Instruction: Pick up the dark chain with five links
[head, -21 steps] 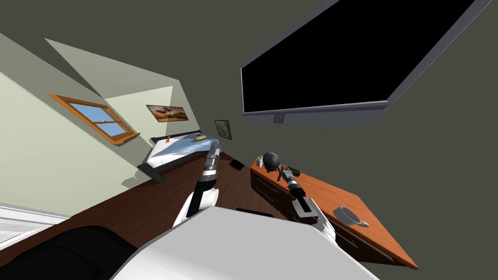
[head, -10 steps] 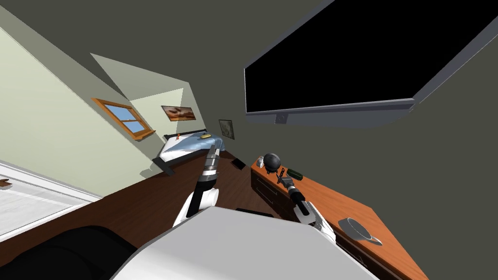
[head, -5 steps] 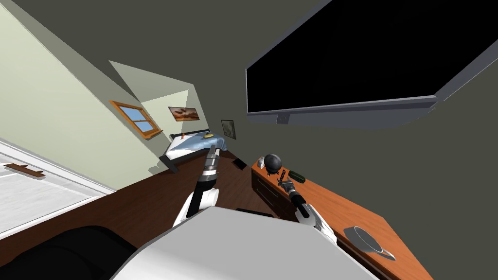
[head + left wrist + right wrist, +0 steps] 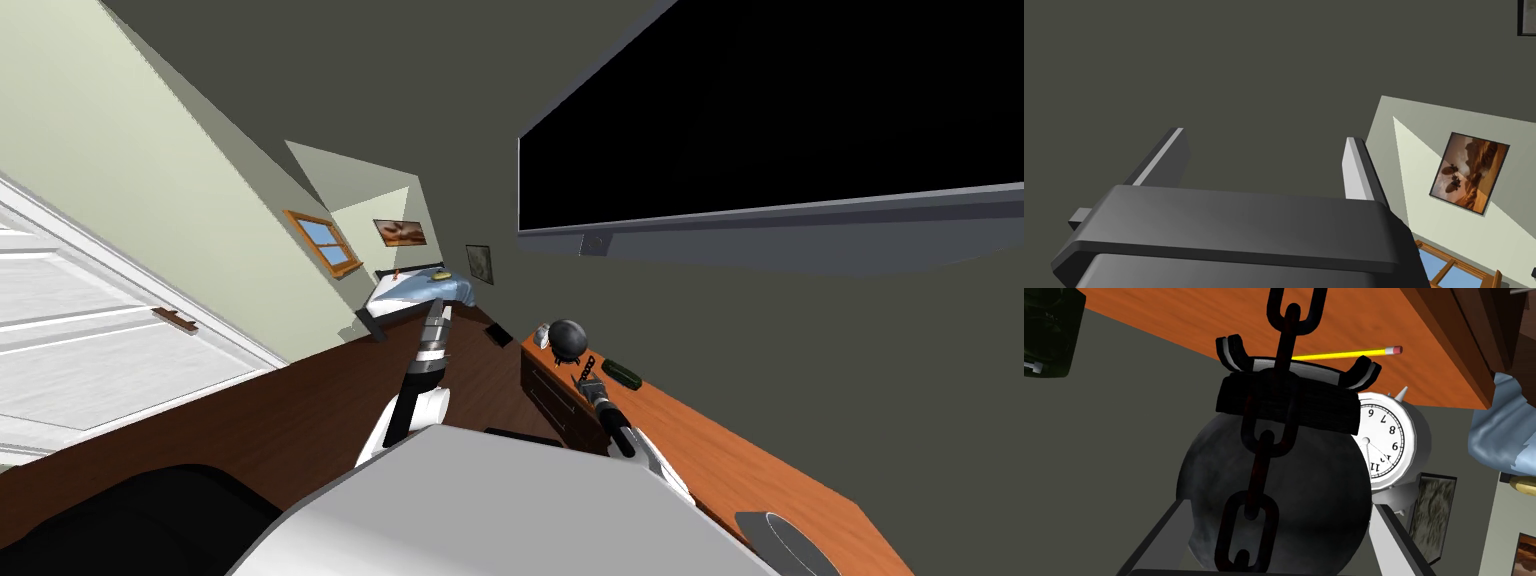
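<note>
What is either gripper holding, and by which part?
Nothing is clamped. The dark chain has its end link inside the right gripper, whose open jaws stand clear of its sides. The left gripper is open and empty.

- Chain (image 4: 1259, 478), right wrist view: both ends are running out past the frame's edges, leaving the link count unreadable. In the head view it is showing just right of centre, too small to count.
- Dark ball (image 4: 1319, 488): the chain and a black cradle (image 4: 1324, 408) are covering part of it.
- Clock (image 4: 1391, 438): the ball is hiding part of its dial.
- Pencil (image 4: 1349, 353): one end is disappearing behind the chain.
- Dark box (image 4: 1046, 333): the frame's edge is cutting it off.
- Grey dish (image 4: 790, 545), lower right of the head view: the bottom edge is cropping it.
- Screen (image 4: 760, 120), upper right: running off the top and right edges.
- Yellowish thing (image 4: 438, 276) on the bed (image 4: 405, 293): too small to name.
</note>
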You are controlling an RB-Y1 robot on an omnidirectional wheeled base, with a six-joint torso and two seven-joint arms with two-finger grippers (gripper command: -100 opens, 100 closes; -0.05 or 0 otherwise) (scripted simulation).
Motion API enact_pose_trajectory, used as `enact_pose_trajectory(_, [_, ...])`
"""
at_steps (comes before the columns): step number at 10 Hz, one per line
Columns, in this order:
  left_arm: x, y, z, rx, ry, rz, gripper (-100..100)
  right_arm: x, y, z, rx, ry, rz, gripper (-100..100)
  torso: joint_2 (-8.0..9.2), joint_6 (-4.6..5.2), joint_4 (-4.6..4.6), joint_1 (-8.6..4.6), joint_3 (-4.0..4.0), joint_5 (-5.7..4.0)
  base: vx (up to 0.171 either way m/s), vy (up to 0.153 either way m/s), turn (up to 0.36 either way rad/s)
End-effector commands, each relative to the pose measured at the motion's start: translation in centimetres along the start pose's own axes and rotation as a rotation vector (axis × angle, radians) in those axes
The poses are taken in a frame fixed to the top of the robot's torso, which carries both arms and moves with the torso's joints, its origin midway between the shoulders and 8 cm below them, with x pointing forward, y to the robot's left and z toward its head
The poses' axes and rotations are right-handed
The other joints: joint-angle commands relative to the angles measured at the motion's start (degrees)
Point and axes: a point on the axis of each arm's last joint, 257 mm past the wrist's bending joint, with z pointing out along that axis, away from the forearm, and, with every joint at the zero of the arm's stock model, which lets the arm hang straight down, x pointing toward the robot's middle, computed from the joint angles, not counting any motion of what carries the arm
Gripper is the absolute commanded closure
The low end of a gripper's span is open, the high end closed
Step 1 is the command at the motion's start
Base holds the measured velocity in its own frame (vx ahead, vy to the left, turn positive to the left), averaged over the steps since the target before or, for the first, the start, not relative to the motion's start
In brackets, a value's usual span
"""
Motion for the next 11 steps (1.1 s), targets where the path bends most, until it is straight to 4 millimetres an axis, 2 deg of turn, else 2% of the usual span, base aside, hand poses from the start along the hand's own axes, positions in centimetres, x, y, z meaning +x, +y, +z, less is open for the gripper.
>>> enact_pose_trajectory(1, [0.0,0.0,0.0,0.0,0.0,0.0,0,1.2,-0.7,-0.1,0.018,0.046,-0.002,-100,0.0,0.0,0.0,0.0,0.0,0.0,-0.031,-0.064,0.334])
enact_pose_trajectory(3, [0.0,0.0,0.0,0.0,0.0,0.0,0,1.2,-0.7,-0.1,0.019,0.045,0.04,-100,-0.05,0.07,-0.01,0.3,-0.03,0.07,-0.007,-0.004,0.003])
enact_pose_trajectory(4, [0.0,0.0,0.0,0.0,0.0,0.0,0,3.1,-0.8,-1.3,0.051,0.095,0.056,-100,-0.1,0.06,-0.02,0.42,-0.06,0.09,-0.022,-0.068,0.371])
enact_pose_trajectory(6, [0.0,0.0,0.0,0.0,0.0,0.0,0,4.3,-1.5,-1.5,0.079,0.142,0.053,-100,0.06,0.01,0.01,0.07,0.03,0.02,-0.045,-0.09,0.396])
enact_pose_trajectory(8, [0.0,0.0,0.0,0.0,0.0,0.0,0,4.3,-1.5,-1.5,0.082,0.14,0.098,-100,-0.09,0.09,-0.02,0.26,-0.05,0.06,0.004,-0.012,-0.016])
enact_pose_trajectory(9, [0.0,0.0,0.0,0.0,0.0,0.0,0,6.1,-1.8,-3.0,0.125,0.185,0.11,-100,-0.16,0.08,-0.04,0.38,-0.09,0.08,-0.045,-0.074,0.328])
enact_pose_trajectory(11, [0.0,0.0,0.0,0.0,0.0,0.0,0,7.1,-2.7,-3.3,0.161,0.223,0.108,-100,0.08,0.02,0.02,0.05,0.05,0.02,-0.051,-0.085,0.383])
